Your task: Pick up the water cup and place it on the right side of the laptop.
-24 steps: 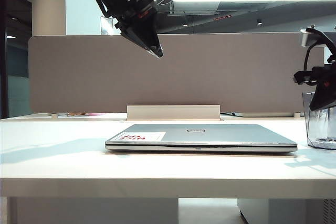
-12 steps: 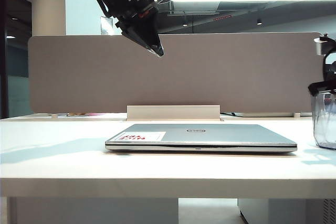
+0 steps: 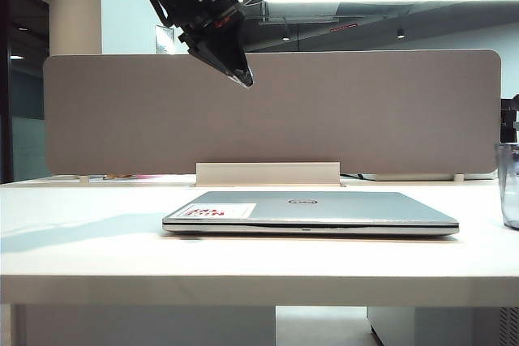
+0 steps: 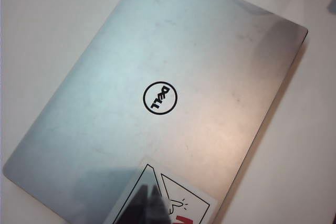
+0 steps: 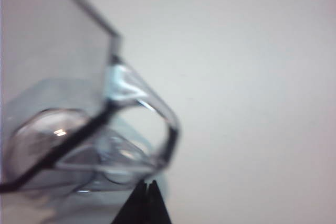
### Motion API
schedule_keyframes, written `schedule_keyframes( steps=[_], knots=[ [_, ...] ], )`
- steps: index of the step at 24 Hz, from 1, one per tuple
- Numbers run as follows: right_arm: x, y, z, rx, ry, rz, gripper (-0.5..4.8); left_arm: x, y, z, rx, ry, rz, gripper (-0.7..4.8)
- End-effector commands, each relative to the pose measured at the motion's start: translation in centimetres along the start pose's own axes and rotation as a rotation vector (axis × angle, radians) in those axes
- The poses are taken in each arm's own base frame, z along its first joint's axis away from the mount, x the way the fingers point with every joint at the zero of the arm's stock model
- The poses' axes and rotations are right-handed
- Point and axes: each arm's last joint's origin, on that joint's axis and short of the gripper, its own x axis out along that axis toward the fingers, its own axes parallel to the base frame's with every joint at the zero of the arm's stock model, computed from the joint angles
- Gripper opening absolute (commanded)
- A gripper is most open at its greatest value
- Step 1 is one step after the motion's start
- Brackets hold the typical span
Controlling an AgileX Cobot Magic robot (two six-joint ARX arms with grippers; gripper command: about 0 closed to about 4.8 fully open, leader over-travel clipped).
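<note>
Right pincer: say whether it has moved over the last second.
Yes. The right pincer has swung rightward, away from the laptop, almost out of the exterior view; the water cup stands there.

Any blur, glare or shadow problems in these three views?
Exterior view: sharp, bright ceiling strip, water cup cropped at the edge. Left wrist view: glare on the laptop; shut left gripper is a dark blur. Right wrist view: cup out of focus beside the shut right gripper.

The left gripper [image 3: 246, 80] is a black, tapering wedge below a black wrist with a green light, a silver-grey camera block and dark cables; the right gripper [image 5: 146, 186] shows black pointed fingertips.
</note>
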Motion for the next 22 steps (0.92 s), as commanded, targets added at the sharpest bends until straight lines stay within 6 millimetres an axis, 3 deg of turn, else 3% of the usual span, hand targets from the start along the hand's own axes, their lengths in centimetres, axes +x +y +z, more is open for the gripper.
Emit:
schedule_keyframes(
  steps=[1, 8, 12, 19, 22],
  knots=[
    [0.2, -1.6, 0.4, 0.024, -0.036, -0.016, -0.06, -0.3, -0.1, 0.3, 0.007, -0.025, -0.014, -0.05],
    [0.1, -2.5, -0.2, 0.016, 0.029, -0.023, -0.05, -0.3, -0.1, 0.3, 0.007, -0.024, -0.014, -0.05],
    [-0.9, -2.6, -0.5, 0.007, 0.077, -0.014, 1.22, -0.3, -0.1, 0.2, 0.006, -0.022, -0.015, -0.05],
    [-1.5, -2.7, -1.0, 0.01, 0.084, -0.014, 1.21, -0.3, -0.1, 0.2, 0.009, -0.022, -0.015, -0.05],
    [-1.3, -2.7, -1.2, 0.036, -0.005, -0.008, 1.21, -0.3, -0.1, 0.2, 0.008, -0.021, -0.016, -0.05]
  ],
)
